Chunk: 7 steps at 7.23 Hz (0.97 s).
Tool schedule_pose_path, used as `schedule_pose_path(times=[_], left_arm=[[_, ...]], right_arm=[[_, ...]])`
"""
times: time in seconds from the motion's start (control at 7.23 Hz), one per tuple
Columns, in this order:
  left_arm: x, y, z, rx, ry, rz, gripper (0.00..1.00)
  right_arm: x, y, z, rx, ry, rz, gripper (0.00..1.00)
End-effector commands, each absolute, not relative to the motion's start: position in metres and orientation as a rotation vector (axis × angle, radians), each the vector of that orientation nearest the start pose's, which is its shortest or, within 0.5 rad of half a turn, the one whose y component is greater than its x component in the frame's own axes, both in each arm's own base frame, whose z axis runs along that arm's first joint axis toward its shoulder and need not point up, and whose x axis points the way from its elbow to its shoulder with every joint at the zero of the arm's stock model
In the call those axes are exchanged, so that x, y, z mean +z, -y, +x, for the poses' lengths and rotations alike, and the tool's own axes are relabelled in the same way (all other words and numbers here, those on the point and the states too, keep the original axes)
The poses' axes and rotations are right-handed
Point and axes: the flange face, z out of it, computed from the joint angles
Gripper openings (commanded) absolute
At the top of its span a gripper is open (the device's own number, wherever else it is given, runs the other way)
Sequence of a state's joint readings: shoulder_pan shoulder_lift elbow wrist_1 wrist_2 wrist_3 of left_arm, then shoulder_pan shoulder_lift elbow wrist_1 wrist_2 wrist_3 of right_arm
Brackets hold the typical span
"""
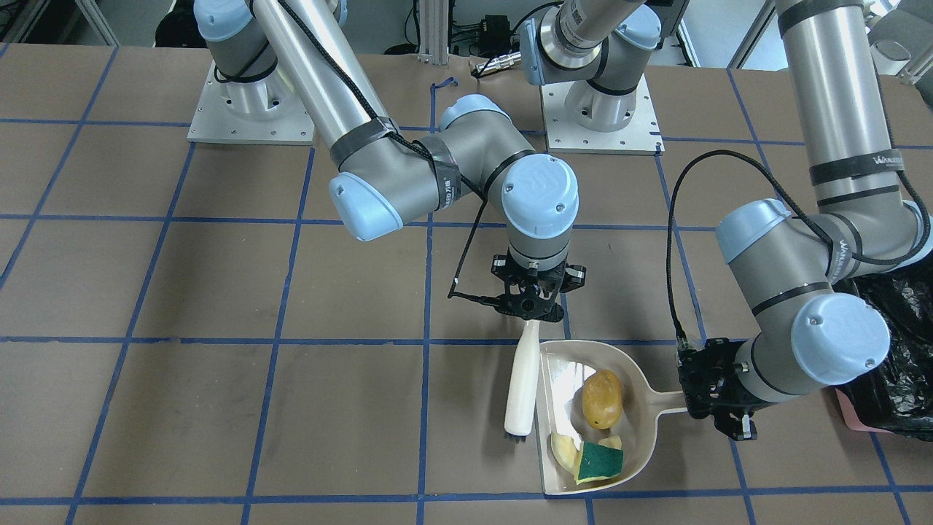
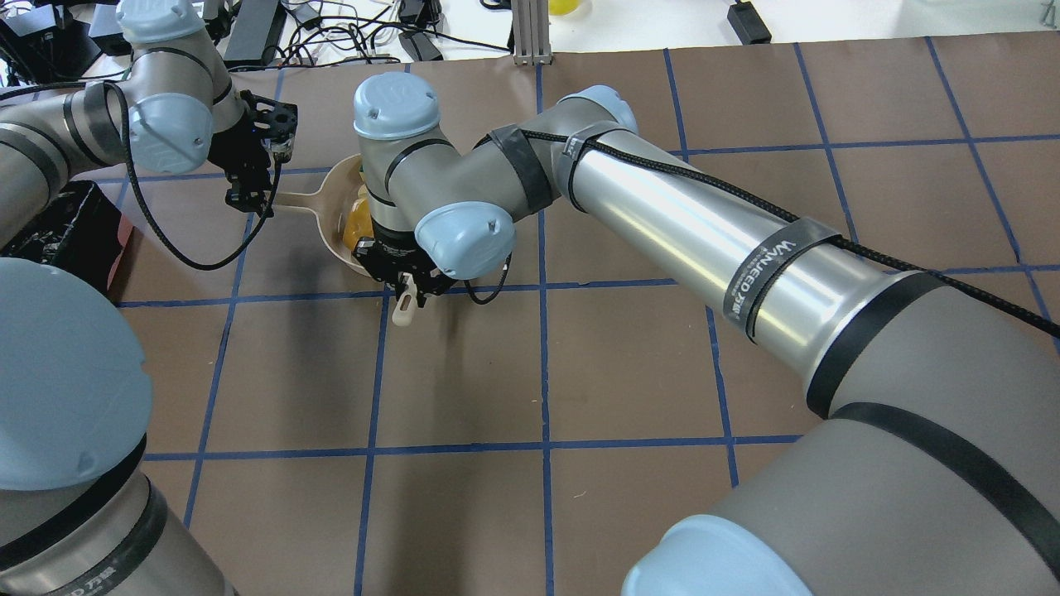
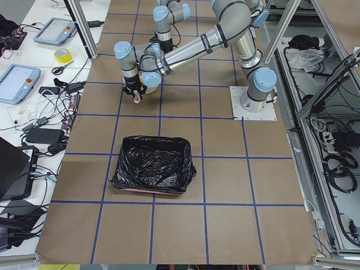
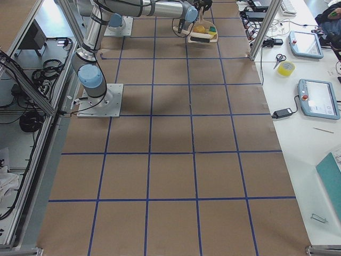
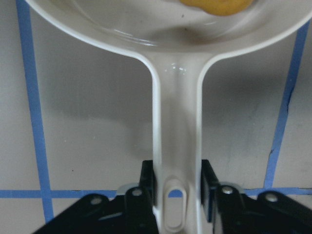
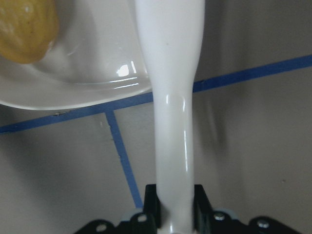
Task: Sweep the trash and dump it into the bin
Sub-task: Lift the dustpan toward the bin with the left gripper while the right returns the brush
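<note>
The trash lies in a beige dustpan [image 1: 641, 430]: a yellow-brown potato-like lump [image 1: 602, 399], a green-topped sponge piece [image 1: 600, 462] and pale peel scraps [image 1: 563, 450]. My left gripper [image 1: 703, 399] is shut on the dustpan's handle [image 5: 176, 146], and the pan is held above the table. My right gripper [image 1: 532, 310] is shut on a white brush [image 1: 523, 379], seen close in the right wrist view [image 6: 173, 97]. The brush lies along the pan's open edge, bristles [image 1: 516, 437] down at the table. The bin [image 3: 154, 169], pink with a black bag, stands beside my left arm [image 1: 900, 350].
The brown table [image 1: 219, 408] carries a blue tape grid. Both arm bases [image 1: 248, 109] are bolted at the robot's edge. Tablets, tape, scissors and cables [image 3: 50, 73] lie on a side table beyond the table's far edge.
</note>
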<state>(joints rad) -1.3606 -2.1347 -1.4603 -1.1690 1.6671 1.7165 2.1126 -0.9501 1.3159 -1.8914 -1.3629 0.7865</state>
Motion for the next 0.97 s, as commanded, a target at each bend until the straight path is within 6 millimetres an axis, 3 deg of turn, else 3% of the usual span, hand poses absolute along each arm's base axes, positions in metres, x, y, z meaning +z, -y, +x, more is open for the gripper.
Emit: schedule_pose_path(times=[0.0, 0.28, 0.41, 0.69, 0.83], left_arm=[[0.248, 0.685, 0.019, 0.153, -2.281, 2.143, 0.14], [0.252, 0.684, 0.027, 0.127, -2.299, 2.136, 0.1], [0.255, 0.684, 0.029, 0.067, -2.329, 2.148, 0.1], [0.265, 0.681, 0.043, 0.019, -2.367, 2.126, 0.08], [0.274, 0.678, 0.067, -0.028, -2.424, 2.099, 0.08]], right_arm=[[0.313, 0.547, 0.416, 0.279, -3.061, 0.375, 0.0], [0.362, 0.545, 0.322, 0.187, -3.134, 0.31, 0.0], [0.366, 0.544, 0.271, 0.195, -3.131, 0.273, 0.0], [0.349, 0.541, 0.203, 0.231, -3.219, 0.227, 0.0], [0.34, 0.552, 0.147, 0.258, -3.204, 0.242, 0.0]])
